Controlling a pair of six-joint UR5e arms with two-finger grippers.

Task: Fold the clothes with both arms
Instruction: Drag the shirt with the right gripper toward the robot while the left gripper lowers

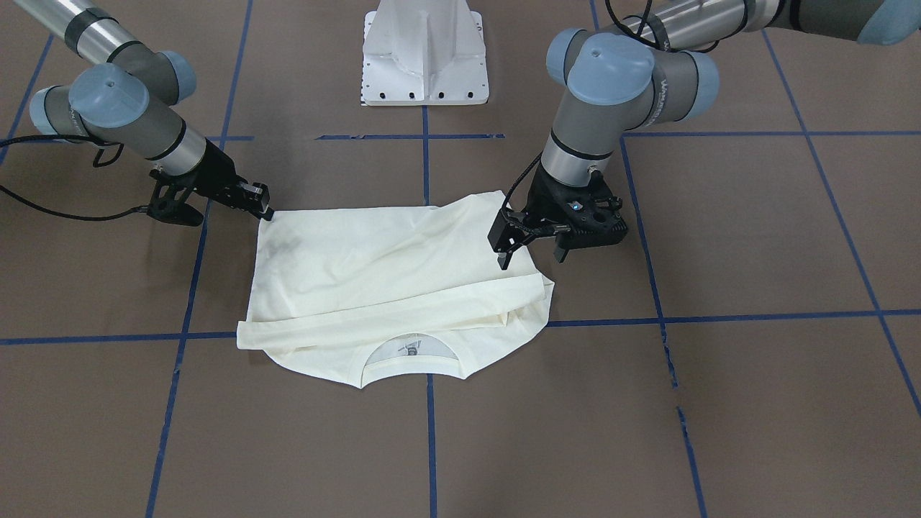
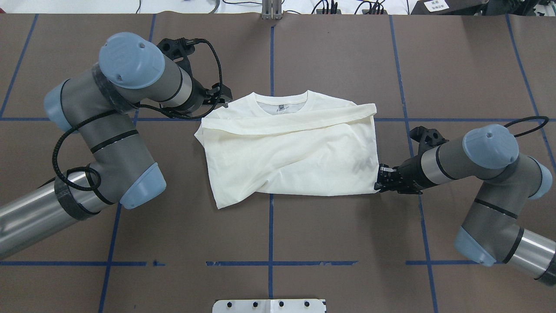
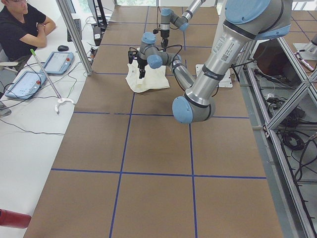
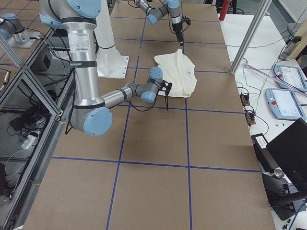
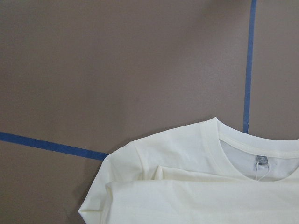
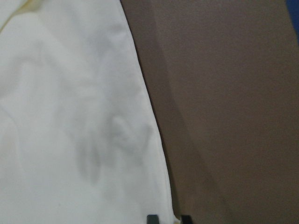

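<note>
The cream T-shirt (image 1: 388, 266) lies plain side up in front of the white pedestal base (image 1: 424, 57), a fold of its body across it and its collar away from the base. My left gripper (image 1: 532, 252) hangs spread open at one side edge. My right gripper (image 1: 265, 210) is closing on the opposite corner nearest the base. The grey neck tag (image 5: 261, 162) is too small to read.

Bright even overhead light, soft short shadows, right wrist view blurred, other views sharp

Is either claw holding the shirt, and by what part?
The left gripper hangs open above the T-shirt, holding nothing. The right gripper sits at one corner of it; it is still closing and does not pinch yet.
</note>
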